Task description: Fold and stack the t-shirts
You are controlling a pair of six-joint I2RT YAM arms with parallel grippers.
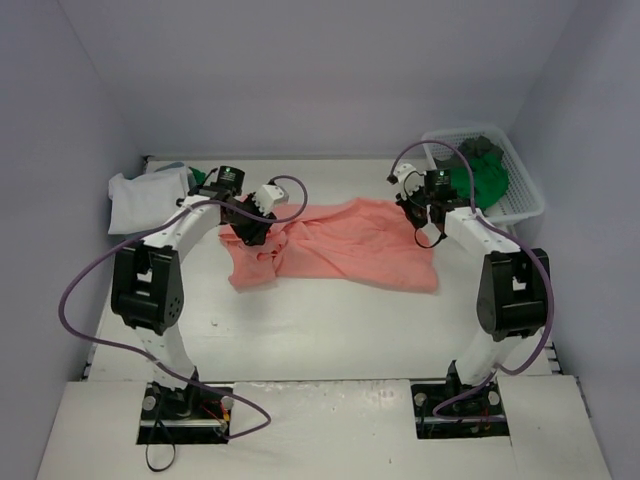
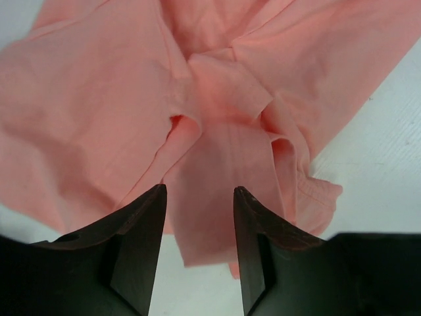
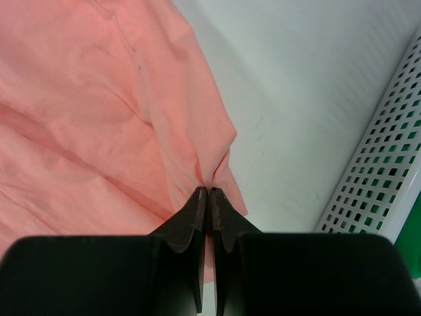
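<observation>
The pink shirt (image 1: 340,245) lies spread on the white table (image 1: 330,330) between the two grippers. It is a soft, matte salmon cloth, mostly flat in the middle and creased in long, shallow ridges.

Under the left gripper (image 2: 197,191) the shirt is bunched into loose folds, with a hemmed sleeve edge curling out to the gripper's right. This gripper's black, wedge-shaped fingers (image 2: 141,230) stand spread, with cloth showing in the gap between them and nothing clamped.

The right gripper (image 3: 209,191) has its tips pressed together on the shirt's edge. A small pucker of fabric is pinched there, and fine wrinkles fan away from the tips. The rest of the shirt runs off ahead and to this gripper's left.

Close on the right gripper's right stands a white plastic basket (image 3: 368,171) with a stiff wall of small square holes. Inside it are a bright green shirt (image 1: 480,180) and a dark grey one (image 1: 485,145), both crumpled.

Beyond the left gripper, on its left, a white shirt (image 1: 140,200) lies loosely folded, with a bit of teal cloth (image 1: 168,168) at its far edge.
</observation>
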